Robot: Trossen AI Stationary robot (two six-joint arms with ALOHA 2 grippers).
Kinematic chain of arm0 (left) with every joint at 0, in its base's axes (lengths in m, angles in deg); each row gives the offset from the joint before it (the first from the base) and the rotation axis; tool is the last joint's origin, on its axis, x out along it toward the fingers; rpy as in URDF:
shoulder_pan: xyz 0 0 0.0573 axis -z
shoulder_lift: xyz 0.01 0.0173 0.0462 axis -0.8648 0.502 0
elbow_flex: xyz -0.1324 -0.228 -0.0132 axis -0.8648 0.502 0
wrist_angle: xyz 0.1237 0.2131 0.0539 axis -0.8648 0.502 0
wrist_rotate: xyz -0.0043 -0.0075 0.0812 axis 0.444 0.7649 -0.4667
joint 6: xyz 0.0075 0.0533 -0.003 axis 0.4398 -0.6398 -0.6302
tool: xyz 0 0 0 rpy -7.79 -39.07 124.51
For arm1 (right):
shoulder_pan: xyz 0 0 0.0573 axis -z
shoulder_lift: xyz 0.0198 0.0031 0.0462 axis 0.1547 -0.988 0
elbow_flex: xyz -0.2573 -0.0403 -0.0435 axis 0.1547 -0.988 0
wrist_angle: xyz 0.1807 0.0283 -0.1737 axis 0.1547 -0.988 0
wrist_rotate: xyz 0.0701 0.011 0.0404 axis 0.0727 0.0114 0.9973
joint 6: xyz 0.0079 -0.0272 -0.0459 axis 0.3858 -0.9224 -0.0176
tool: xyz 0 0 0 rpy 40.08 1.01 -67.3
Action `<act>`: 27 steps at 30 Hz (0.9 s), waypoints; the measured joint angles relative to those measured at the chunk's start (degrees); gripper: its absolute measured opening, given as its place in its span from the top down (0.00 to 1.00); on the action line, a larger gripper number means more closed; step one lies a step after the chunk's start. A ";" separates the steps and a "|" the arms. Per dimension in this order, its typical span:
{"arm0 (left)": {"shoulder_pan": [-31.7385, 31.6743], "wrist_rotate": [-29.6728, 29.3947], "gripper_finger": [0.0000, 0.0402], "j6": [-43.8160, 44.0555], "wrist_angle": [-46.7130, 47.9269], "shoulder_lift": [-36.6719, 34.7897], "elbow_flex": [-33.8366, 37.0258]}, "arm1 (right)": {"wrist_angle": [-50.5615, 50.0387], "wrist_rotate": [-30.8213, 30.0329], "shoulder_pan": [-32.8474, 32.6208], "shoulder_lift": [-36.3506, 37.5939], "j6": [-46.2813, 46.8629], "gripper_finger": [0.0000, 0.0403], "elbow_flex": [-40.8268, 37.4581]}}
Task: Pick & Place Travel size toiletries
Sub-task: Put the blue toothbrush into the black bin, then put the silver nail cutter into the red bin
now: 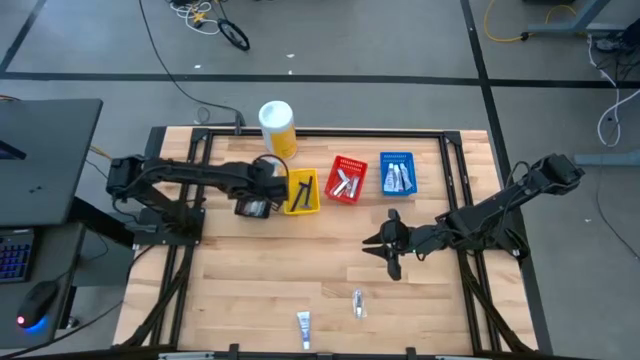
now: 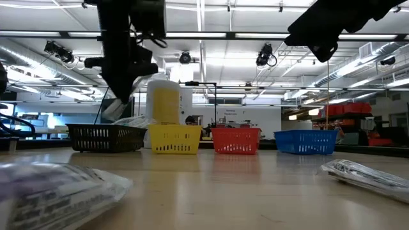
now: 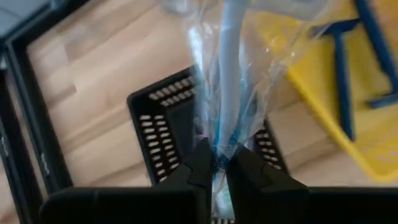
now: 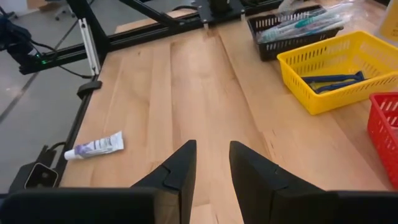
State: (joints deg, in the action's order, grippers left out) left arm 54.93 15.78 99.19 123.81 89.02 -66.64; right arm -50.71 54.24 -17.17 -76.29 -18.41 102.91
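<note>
While the left hand (image 3: 214, 171) clamps one wrapped toothbrush (image 3: 229, 81) above the black basket (image 3: 158, 124), the right hand (image 4: 211, 165) hovers open. Two toiletries lie loose on the counter (image 1: 250, 270): one tube (image 1: 303, 327), one packet (image 1: 358, 303).

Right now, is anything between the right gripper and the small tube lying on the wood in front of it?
Nothing visible. The right gripper hangs open above bare table, and the white tube lies alone off to one side of it, with only wood between them.

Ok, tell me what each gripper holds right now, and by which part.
The left gripper pinches a clear-wrapped toothbrush by its middle part, above the black basket. The right gripper is open over bare table and holds nothing.
</note>
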 joint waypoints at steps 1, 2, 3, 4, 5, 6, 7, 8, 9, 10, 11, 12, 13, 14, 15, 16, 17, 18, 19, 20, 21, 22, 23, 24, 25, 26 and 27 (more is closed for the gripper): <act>-0.56 0.41 0.92 0.18 0.13 0.03 0.41 | -0.05 0.00 0.00 0.00 -0.05 0.74 0.00; -1.14 1.15 0.92 0.16 0.08 0.08 1.03 | -0.04 0.00 -0.02 -0.02 -0.07 0.74 0.00; -1.75 2.41 0.92 0.10 0.21 0.10 1.72 | -0.06 0.00 -0.02 -0.02 -0.07 0.74 0.00; -2.40 3.82 0.92 0.09 0.18 0.10 2.45 | -0.13 0.00 -0.02 -0.01 -0.07 0.74 0.00; -3.08 4.94 0.91 0.36 -0.30 0.10 3.35 | -0.25 0.00 -0.02 0.00 -0.07 0.74 0.00; -3.71 5.92 0.90 1.04 -0.85 0.10 4.51 | -0.39 0.00 -0.02 -0.01 -0.07 0.74 0.00; -4.19 6.72 0.90 1.47 -1.64 0.10 5.86 | -0.62 0.00 -0.02 0.00 -0.07 0.74 0.00; -4.68 7.31 0.90 1.68 -2.53 0.10 7.37 | -0.87 0.01 -0.02 -0.02 -0.09 0.74 0.00; -5.06 7.69 0.90 1.75 -3.67 0.11 8.78 | -1.01 0.01 -0.02 -0.02 -0.07 0.74 0.00; -5.32 7.99 0.90 1.81 -4.77 0.12 10.13 | -1.29 0.00 -0.02 -0.02 -0.07 0.74 0.00; -5.58 8.42 0.91 1.85 -5.99 0.12 11.47 | -1.58 0.00 -0.02 0.00 -0.07 0.74 0.00; -5.77 9.24 0.91 1.83 -7.63 0.12 12.84 | -1.77 0.00 -0.01 -0.02 -0.08 0.74 0.00; -5.85 10.26 0.91 1.79 -9.35 0.14 14.05 | -1.87 0.00 -0.02 -0.02 -0.07 0.74 0.00; -5.85 11.24 0.91 1.27 -11.35 0.14 15.14 | -1.93 0.01 -0.02 -0.02 -0.07 0.74 0.00; -5.85 12.30 0.90 0.61 -13.49 0.14 16.12 | -1.97 0.02 -0.02 -0.02 -0.05 0.74 0.00; -5.85 12.97 0.89 -0.54 -14.98 0.14 16.86 | -1.97 0.02 -0.02 -0.02 0.27 0.74 0.00; -5.85 13.14 0.87 -1.66 -16.17 0.14 17.45 | -1.95 0.02 -0.02 -0.02 0.39 0.74 0.00; -5.85 13.33 0.86 -2.09 -17.30 0.14 18.05 | -1.95 0.02 -0.02 -0.02 0.41 0.74 0.00; -5.85 13.40 0.83 -2.10 -17.85 0.16 18.49 | -1.97 0.02 -0.02 -0.02 0.41 0.74 0.00; -5.83 13.39 0.81 -1.91 -17.80 0.16 18.65 | -1.95 0.02 -0.02 0.00 0.45 0.74 0.00; -5.85 13.22 0.79 -1.72 -17.59 0.16 18.67 | -1.92 0.02 -0.02 -0.02 0.57 0.74 0.00; -5.83 12.58 0.77 -1.62 -17.49 0.16 18.67 | -1.95 0.02 -0.02 -0.01 0.58 0.74 0.00; -5.83 11.88 0.75 -1.72 -17.45 0.16 18.67 | -1.95 0.02 -0.02 -0.02 0.58 0.74 0.00; -5.83 11.56 0.73 -2.26 -17.51 0.16 18.67 | -1.92 0.03 -0.02 -0.02 0.58 0.74 0.00; -5.83 11.32 0.71 -3.22 -17.56 0.16 18.67 | -1.92 0.02 -0.02 -0.02 0.58 0.74 0.00; -5.83 11.12 0.69 -3.54 -17.46 0.16 18.61 | -1.92 0.02 -0.02 -0.02 0.58 0.74 0.00; -5.83 11.02 0.68 -3.58 -17.06 0.16 18.37 | -1.92 0.03 -0.02 -0.02 0.58 0.74 0.00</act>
State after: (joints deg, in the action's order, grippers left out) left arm 49.10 26.80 95.60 106.75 89.18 -48.28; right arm -52.63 54.26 -17.18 -76.32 -17.83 102.91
